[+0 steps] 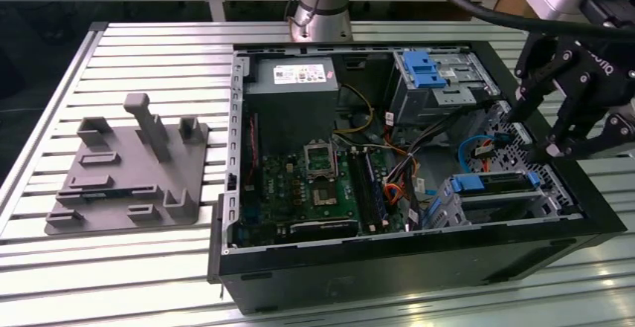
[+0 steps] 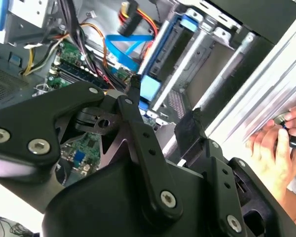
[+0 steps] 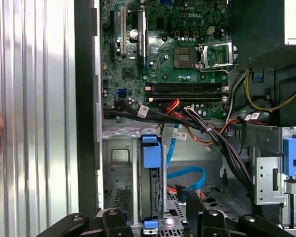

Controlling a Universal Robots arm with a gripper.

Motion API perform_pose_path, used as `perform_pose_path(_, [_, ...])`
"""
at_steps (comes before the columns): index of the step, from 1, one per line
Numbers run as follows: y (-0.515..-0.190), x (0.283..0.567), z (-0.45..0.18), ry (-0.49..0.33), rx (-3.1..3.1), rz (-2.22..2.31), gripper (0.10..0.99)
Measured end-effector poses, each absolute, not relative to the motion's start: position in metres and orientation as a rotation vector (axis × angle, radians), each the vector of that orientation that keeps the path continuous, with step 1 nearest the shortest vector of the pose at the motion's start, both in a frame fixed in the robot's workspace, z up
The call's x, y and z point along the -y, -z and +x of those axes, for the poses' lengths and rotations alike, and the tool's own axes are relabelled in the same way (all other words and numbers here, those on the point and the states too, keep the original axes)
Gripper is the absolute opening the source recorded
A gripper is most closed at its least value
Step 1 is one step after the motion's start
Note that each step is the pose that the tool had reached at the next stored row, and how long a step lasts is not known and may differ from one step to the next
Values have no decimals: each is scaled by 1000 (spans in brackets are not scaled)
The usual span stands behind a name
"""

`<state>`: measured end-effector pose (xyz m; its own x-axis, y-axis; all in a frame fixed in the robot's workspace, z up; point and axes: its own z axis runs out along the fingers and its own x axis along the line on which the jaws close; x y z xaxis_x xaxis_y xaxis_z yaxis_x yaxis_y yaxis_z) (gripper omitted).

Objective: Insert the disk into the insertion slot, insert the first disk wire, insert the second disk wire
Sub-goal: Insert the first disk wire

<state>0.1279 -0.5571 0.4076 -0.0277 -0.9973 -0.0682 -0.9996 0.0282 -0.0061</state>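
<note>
1. I see the disk point(image 1: 499, 181), silver in its bright blue carrier, seated on its edge inside the insertion slot, with blue showing at both ends.
2. The insertion slot point(image 1: 496, 206) is a low cage of perforated silver sheet metal. It stands in the case's corner at the exterior view's right.
3. A blue flat wire point(image 3: 187, 171) loops just beside that slot.

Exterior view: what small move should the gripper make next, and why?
Probably raise the open gripper and back it away from the case. The disk already appears seated in the insertion slot, and the gripper holds nothing.
</note>
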Motion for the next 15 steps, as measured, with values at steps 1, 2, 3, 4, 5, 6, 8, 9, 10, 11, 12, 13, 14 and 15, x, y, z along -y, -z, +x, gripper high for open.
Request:
perform_pose_path(1, [-407, 553, 128, -63, -2215, -2154, 557])
perform_pose_path(2, [-407, 548, 128, -60, -2217, -2156, 557])
perform_pose_path(3, [-407, 543, 128, -58, -2218, -2157, 557])
perform_pose_path(4, [-407, 539, 128, -55, -2219, -2158, 557])
perform_pose_path(5, [-407, 534, 128, -50, -2222, -2160, 557])
perform_pose_path(6, [-406, 531, 128, -42, -2225, -2164, 557])
perform_pose_path(8, [-405, 526, 129, -26, -2232, -2171, 557])
perform_pose_path(9, [-405, 524, 131, -17, -2237, -2175, 557])
perform_pose_path(10, [-405, 523, 132, -9, -2240, -2179, 557])
perform_pose_path(11, [-404, 522, 133, -1, -2244, -2183, 557])
perform_pose_path(12, [-404, 521, 135, 6, -2248, -2186, 557])
perform_pose_path(13, [-403, 520, 137, 13, -2251, -2189, 557])
perform_pose_path(14, [-403, 520, 139, 19, -2254, -2193, 557])
perform_pose_path(15, [-402, 519, 140, 26, -2258, -2196, 557])
